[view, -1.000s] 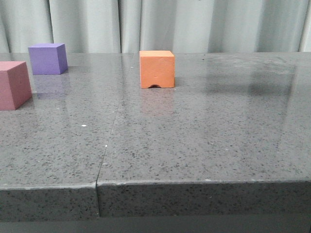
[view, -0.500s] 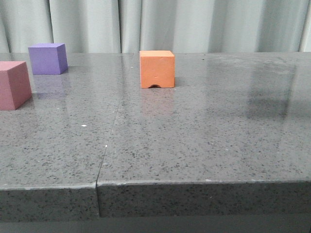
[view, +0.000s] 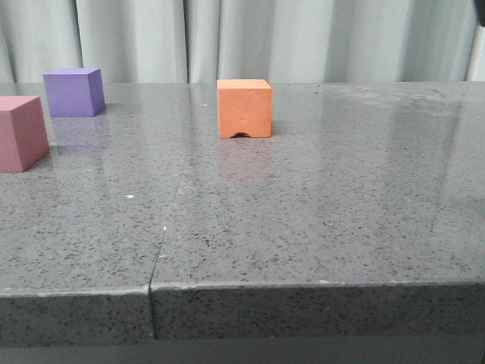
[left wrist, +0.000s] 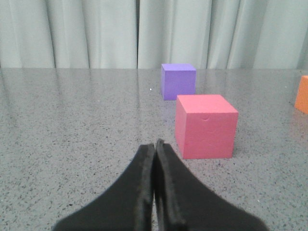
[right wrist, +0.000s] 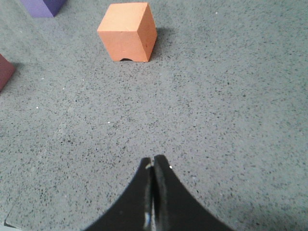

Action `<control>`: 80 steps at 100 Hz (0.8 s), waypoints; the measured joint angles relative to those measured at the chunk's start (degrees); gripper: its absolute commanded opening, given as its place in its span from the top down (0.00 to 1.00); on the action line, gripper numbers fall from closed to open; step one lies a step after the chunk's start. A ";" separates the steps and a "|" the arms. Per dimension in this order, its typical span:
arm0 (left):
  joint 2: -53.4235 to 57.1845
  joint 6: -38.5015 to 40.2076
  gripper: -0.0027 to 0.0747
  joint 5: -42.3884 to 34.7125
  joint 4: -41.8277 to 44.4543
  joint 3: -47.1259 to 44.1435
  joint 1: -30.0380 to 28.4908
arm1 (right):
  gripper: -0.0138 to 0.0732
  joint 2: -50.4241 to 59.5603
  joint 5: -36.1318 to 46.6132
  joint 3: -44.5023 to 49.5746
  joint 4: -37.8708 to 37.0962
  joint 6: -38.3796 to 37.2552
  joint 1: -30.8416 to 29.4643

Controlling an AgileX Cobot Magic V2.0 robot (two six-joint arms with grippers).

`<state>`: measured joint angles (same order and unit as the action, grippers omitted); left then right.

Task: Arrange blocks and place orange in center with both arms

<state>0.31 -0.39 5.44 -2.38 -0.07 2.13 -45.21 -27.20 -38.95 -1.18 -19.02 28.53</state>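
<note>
Three blocks (view: pixel 244 108), two closed jaws.

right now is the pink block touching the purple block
Apart. In the left wrist view, bare table shows between the pink block and the purple block behind it. The front view shows the same gap.

Low front cam, two wrist cams.

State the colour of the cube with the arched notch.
Orange cube; clearest in the right wrist view.
</note>
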 measured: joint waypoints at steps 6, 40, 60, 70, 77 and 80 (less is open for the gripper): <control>0.00 0.00 0.99 -0.07 -0.13 0.00 0.00 | 0.92 4.12 1.63 3.14 -0.24 0.00 0.00; 0.00 0.00 0.99 0.84 -3.65 1.45 0.00 | 0.92 22.27 3.48 14.29 -0.26 0.00 0.00; 0.00 0.00 0.99 3.87 -4.00 8.08 0.00 | 0.92 25.75 3.34 15.93 -0.26 0.00 0.00; -0.68 0.00 0.99 8.22 -4.00 12.69 0.00 | 0.92 25.86 3.07 15.93 -0.26 0.02 0.00; -2.88 0.00 0.99 11.47 -4.10 15.94 0.00 | 0.92 25.86 2.94 15.93 -0.35 0.02 0.00; -4.05 0.00 0.99 12.75 -4.10 17.22 0.00 | 0.92 25.86 2.94 15.93 -0.35 0.02 0.00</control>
<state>-3.74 -0.39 18.19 -6.47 17.15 2.13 -19.35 -24.26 -23.02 -1.53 -18.99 28.53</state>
